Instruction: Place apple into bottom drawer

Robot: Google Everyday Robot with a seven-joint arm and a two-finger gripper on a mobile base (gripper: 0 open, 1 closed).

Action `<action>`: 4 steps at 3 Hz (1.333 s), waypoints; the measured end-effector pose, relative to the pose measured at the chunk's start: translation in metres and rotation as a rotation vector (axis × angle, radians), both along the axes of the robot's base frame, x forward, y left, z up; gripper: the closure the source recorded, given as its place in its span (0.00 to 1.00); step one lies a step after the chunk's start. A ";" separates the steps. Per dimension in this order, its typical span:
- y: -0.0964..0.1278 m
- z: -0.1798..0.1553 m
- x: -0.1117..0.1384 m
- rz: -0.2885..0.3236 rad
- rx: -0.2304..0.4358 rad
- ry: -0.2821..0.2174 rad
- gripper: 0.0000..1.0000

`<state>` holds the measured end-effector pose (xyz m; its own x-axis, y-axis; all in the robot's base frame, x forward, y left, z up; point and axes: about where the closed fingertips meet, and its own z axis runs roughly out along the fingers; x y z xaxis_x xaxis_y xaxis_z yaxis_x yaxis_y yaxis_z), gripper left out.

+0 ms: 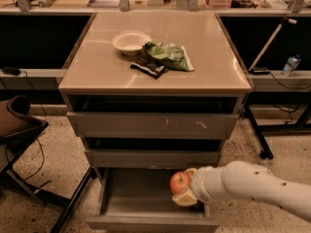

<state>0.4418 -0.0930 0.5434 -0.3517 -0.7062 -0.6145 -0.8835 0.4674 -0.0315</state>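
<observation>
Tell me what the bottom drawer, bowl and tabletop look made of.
The bottom drawer: likely painted metal, grey, matte, thin flat walls. The bowl: white, dull, thin-rimmed, probably paper or foam. The tabletop: smooth beige laminate, perhaps, with a soft sheen. The gripper holds the apple over the bottom drawer.

Cabinet top (pixel 214 57) carries bowl (pixel 131 41), green bag (pixel 167 56), dark packet (pixel 148 68).

Gripper (pixel 186 189), apple (pixel 180 182) in grip, over open bottom drawer (pixel 138 197) (bare floor leftward), middle drawer front (pixel 153 158) close overhead.
</observation>
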 end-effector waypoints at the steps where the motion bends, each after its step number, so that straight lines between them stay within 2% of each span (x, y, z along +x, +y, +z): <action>1: -0.010 -0.036 -0.014 -0.003 -0.065 0.027 1.00; 2: -0.007 -0.046 -0.012 -0.007 -0.042 0.025 1.00; 3: -0.002 -0.097 0.000 -0.050 0.001 0.033 1.00; 4: 0.003 -0.155 0.028 -0.142 0.060 0.022 1.00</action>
<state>0.4702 -0.0897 0.3883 -0.4598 -0.6107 -0.6448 -0.8083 0.5885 0.0190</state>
